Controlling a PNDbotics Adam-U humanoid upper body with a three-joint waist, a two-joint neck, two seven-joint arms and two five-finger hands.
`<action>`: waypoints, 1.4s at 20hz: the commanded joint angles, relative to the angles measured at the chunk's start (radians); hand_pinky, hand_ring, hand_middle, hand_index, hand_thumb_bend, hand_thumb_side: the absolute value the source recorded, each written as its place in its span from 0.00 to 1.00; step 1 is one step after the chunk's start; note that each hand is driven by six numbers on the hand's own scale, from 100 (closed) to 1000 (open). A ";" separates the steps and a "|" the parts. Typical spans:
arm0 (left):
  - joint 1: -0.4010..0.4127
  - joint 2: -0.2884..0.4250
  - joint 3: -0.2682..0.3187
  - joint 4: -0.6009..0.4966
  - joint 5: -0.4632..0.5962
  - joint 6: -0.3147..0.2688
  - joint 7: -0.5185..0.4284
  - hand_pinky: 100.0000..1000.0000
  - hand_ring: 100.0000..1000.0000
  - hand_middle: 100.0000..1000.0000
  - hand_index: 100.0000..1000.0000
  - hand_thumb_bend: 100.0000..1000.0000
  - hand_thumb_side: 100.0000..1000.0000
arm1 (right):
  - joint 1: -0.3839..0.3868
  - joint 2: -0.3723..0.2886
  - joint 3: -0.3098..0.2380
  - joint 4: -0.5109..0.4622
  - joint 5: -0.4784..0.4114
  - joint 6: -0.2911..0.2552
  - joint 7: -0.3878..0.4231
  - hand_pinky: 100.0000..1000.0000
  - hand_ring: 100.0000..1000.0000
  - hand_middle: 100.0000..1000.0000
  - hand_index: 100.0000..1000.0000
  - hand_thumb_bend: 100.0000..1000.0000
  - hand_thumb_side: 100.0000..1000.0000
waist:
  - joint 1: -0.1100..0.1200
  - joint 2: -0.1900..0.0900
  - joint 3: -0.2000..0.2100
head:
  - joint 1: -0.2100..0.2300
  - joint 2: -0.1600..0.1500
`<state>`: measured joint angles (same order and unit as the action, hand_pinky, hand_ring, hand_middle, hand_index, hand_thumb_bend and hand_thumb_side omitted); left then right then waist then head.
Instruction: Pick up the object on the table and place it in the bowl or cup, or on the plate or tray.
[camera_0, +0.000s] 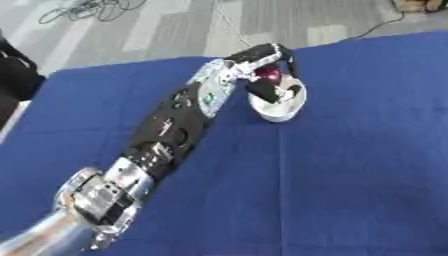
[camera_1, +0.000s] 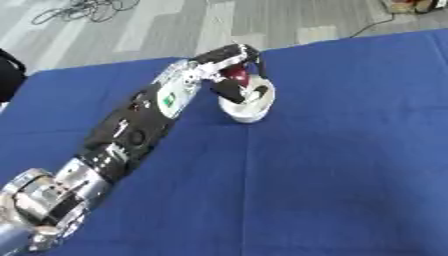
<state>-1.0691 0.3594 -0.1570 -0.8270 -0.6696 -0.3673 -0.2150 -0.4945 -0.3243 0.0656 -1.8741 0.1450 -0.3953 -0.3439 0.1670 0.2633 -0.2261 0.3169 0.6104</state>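
- One hand is at work: the robot's left hand (camera_0: 262, 62), black with silver parts, is at the far end of the long left arm, which comes in from the lower left corner and stretches up across the table.
- Its fingers (camera_0: 284, 57) are curled downward and closed around a small, round, dark red object (camera_0: 270, 75); the thumb (camera_0: 262, 90) comes against the object from below.
- The dark red object is in the hand, directly above the opening of the small white round bowl (camera_0: 282, 111). Whether the object touches the inside of the bowl cannot be told, because the fingers hide its lower part.
- The thumb reaches down inside the rim of the white bowl, on the side of the arm.
- The white bowl stands upright on the blue cloth-covered table (camera_0: 350, 175), in the far middle part of it, just under the fingers of the hand.
- The black forearm (camera_0: 171, 132) with its silver joint lies low over the blue cloth, going diagonally from the lower left toward the bowl.
- Beyond the far edge of the table there is a grey floor (camera_1: 262, 20) with some dark cables on it.
- The robot's right hand is not seen in any view.
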 joint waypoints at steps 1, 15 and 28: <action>-0.023 0.018 0.013 -0.011 -0.008 -0.006 0.018 0.40 0.50 0.62 0.62 0.00 0.36 | -0.010 -0.006 0.000 -0.013 -0.001 -0.001 0.003 0.41 0.67 0.71 0.78 0.00 1.00 | -0.008 -0.017 0.001 | 0.003 -0.014; -0.025 0.022 0.014 -0.010 -0.013 -0.019 0.038 0.47 0.56 0.67 0.67 0.04 0.64 | -0.008 -0.006 -0.001 -0.010 -0.001 -0.001 0.005 0.41 0.67 0.71 0.78 0.00 1.00 | -0.009 -0.021 0.004 | -0.006 -0.011; -0.007 0.053 0.019 -0.096 0.021 -0.016 0.118 0.45 0.53 0.64 0.64 0.00 0.56 | 0.018 -0.010 -0.004 0.003 0.005 -0.001 0.000 0.41 0.67 0.71 0.78 0.00 1.00 | -0.021 -0.060 0.065 | -0.024 -0.006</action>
<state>-1.0611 0.3747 -0.1509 -0.8927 -0.6597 -0.3828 -0.1133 -0.4711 -0.3244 0.0653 -1.8630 0.1466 -0.3954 -0.3440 0.1557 0.2263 -0.1586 0.2983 0.6107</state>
